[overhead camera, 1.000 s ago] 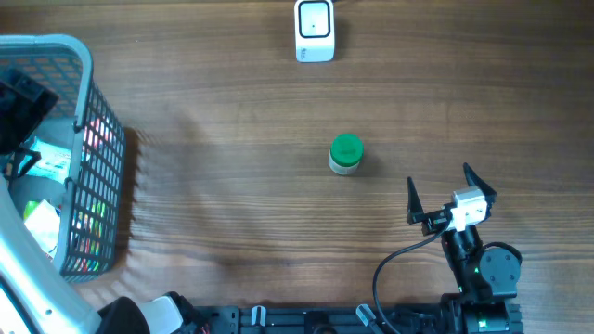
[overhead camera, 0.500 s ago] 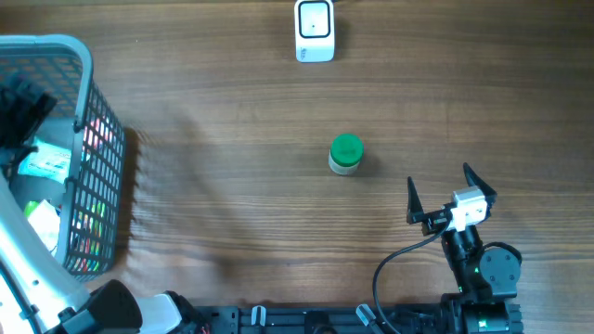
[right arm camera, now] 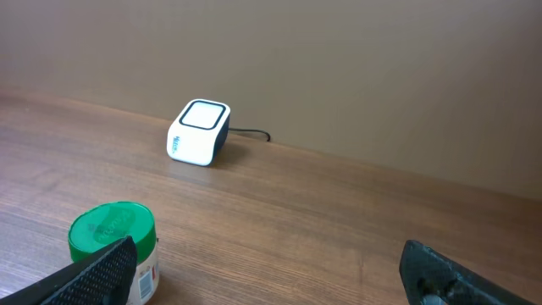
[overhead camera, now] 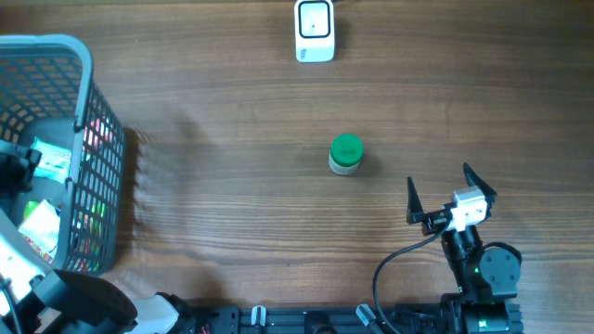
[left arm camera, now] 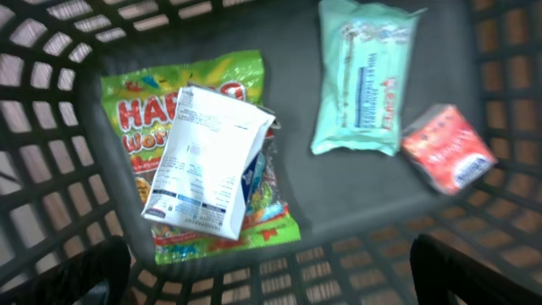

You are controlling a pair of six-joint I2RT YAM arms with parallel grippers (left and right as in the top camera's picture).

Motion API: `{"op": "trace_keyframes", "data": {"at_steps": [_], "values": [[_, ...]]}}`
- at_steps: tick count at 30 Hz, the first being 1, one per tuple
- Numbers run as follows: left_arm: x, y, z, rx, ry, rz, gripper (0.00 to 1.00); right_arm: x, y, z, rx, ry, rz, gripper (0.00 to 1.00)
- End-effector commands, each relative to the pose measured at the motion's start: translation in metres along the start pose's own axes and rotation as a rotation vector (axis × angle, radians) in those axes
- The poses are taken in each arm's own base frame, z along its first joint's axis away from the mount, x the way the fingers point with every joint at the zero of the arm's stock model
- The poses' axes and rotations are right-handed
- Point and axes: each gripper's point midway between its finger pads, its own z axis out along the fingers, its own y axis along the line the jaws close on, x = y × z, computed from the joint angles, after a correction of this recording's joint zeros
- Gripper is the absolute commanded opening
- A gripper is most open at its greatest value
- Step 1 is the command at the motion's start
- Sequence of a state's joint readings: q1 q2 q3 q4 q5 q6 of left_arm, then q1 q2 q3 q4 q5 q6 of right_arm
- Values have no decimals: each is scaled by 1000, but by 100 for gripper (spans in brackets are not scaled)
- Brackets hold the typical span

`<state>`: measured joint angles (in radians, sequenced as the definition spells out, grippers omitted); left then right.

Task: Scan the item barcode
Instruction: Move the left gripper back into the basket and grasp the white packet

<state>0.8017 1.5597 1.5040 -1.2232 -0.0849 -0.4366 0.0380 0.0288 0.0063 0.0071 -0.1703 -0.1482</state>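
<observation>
Left claw [left arm camera: 271, 284] drawn back over basket [overhead camera: 93, 121], spread empty above white packet [left arm camera: 203, 157] | right claw [overhead camera: 438, 176] spread, far from basket | nothing picked yet

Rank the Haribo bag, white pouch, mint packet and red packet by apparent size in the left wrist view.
Largest: Haribo bag, partly covered.
Next: white pouch and mint packet, too alike to rank.
Smallest: red packet.

The table [overhead camera: 232, 111] is matt, grained wood, the grey basket [overhead camera: 83, 65] on it a moulded plastic lattice holding packets [left arm camera: 364, 76] of glossy crinkled film, and well away from the basket the scanner [overhead camera: 315, 30] and the jar's green lid [overhead camera: 346, 148] are smooth plastic.
</observation>
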Motion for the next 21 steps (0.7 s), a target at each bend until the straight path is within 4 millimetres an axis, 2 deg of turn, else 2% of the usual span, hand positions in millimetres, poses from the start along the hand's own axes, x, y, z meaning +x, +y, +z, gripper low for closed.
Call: {"op": "trace_keyframes", "data": {"at_steps": [1,4,8,13,15,21], "values": [[0,4,24,-2,-11,14,100,-1,-2,0,12,-5,-10,100],[-5,0,39,13,-45,134,100,-1,-2,0,12,-5,-10,100],[1,3,59,-3,-29,288,100,-1,-2,0,12,-5,-10,100],[22,13,101,-55,65,304,100,-1,-2,0,12,-5,-10,100],[25,17,112,-79,88,307,100,-1,-2,0,12,-5,-10,100],[17,26,115,-148,57,310,100,-1,-2,0,12,-5,-10,100]]}}
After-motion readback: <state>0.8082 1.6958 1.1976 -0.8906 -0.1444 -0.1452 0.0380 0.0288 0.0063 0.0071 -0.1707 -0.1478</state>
